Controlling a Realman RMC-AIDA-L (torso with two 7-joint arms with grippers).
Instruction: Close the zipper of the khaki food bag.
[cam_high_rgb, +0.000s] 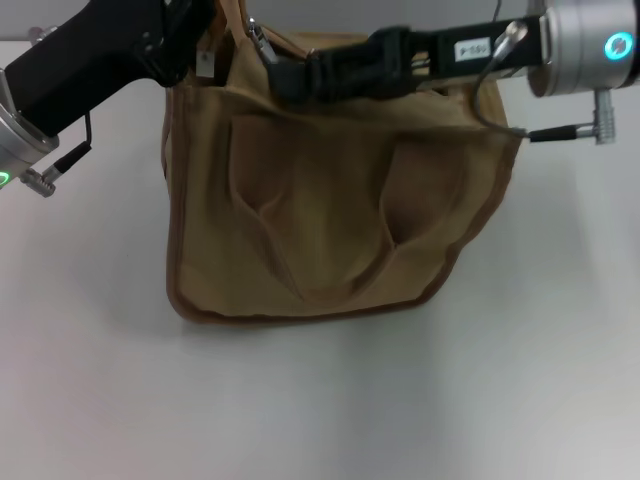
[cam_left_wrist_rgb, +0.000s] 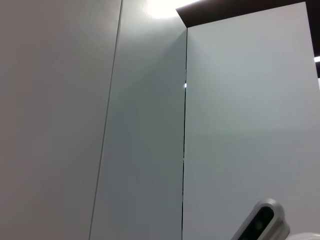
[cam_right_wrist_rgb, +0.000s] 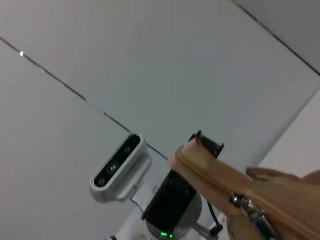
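Khaki food bag (cam_high_rgb: 330, 230) sits mid-table; right tool (cam_high_rgb: 285, 75), grip unclear, at twelve o'clock should draw zipper (cam_right_wrist_rgb: 250, 212) steadily while left tool (cam_high_rgb: 185, 40), grip unclear, braces.

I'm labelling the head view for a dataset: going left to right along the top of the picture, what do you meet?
Left arm → silver pull tab → right gripper over the khaki food bag → right arm's wrist.

Bag (cam_high_rgb: 330, 230) top — behind both arms
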